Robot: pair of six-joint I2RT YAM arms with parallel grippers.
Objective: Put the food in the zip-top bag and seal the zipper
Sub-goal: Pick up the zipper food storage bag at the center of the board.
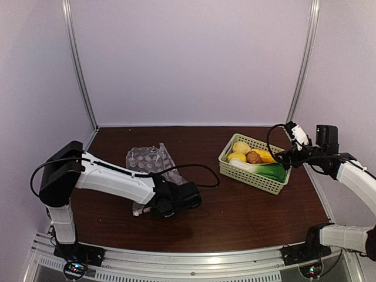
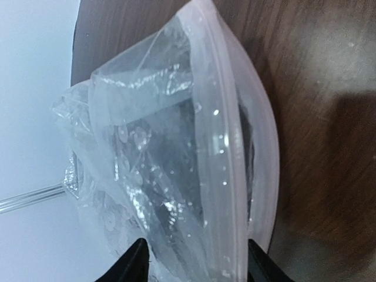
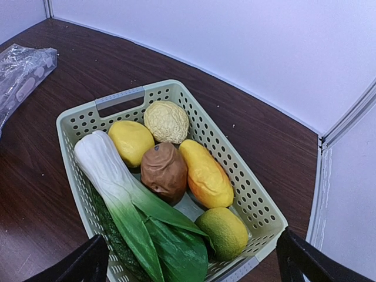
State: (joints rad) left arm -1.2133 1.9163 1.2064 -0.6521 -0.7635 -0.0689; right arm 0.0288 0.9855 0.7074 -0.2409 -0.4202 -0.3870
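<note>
The clear dotted zip-top bag (image 1: pixel 150 160) lies on the table left of centre. In the left wrist view the bag (image 2: pixel 153 176) fills the frame, its zipper strip (image 2: pixel 226 147) running along the mouth. My left gripper (image 2: pixel 197 265) is open, one finger on each side of the bag's near end; it also shows in the top view (image 1: pixel 161 205). The food lies in the basket: a green leafy vegetable (image 3: pixel 129 200), yellow lemon (image 3: pixel 130 142), pale bumpy potato (image 3: pixel 167 121), brown piece (image 3: pixel 164 171), orange-yellow piece (image 3: pixel 204 173) and a yellow-green lemon (image 3: pixel 223 232). My right gripper (image 3: pixel 197 267) hangs open above it.
The pale green lattice basket (image 1: pixel 267 182) stands right of centre, close to the right arm. White walls close the table at the back and sides. A black cable (image 1: pixel 202 170) loops over the table from the left arm.
</note>
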